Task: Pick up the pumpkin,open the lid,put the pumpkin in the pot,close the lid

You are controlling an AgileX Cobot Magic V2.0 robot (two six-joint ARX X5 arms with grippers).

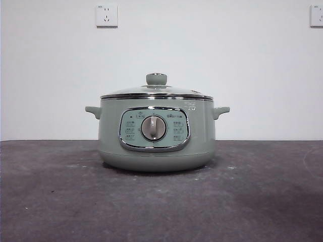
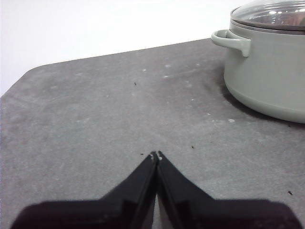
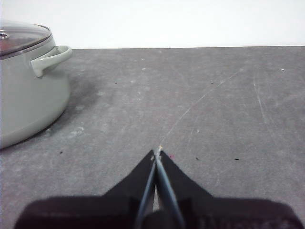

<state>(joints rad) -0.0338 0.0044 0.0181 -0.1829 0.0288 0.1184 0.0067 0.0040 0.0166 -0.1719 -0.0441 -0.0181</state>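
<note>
The pale sage-green pot [image 1: 156,138] stands in the middle of the dark table with its dial facing the front camera. The lid [image 1: 156,91] sits shut on it, its knob on top. The pumpkin is out of view in every frame. My left gripper [image 2: 156,154] is shut and holds nothing, hovering low over bare table with the pot [image 2: 269,71] off to one side. My right gripper [image 3: 157,151] is shut too and holds nothing, with the pot [image 3: 28,95] at the other side. Neither arm shows in the front view.
The dark grey tabletop [image 1: 262,201] spreads around the pot, with a white wall behind. Two wall sockets [image 1: 106,15] sit high on the wall. In the left wrist view the table's rounded corner [image 2: 28,76] lies beyond the gripper.
</note>
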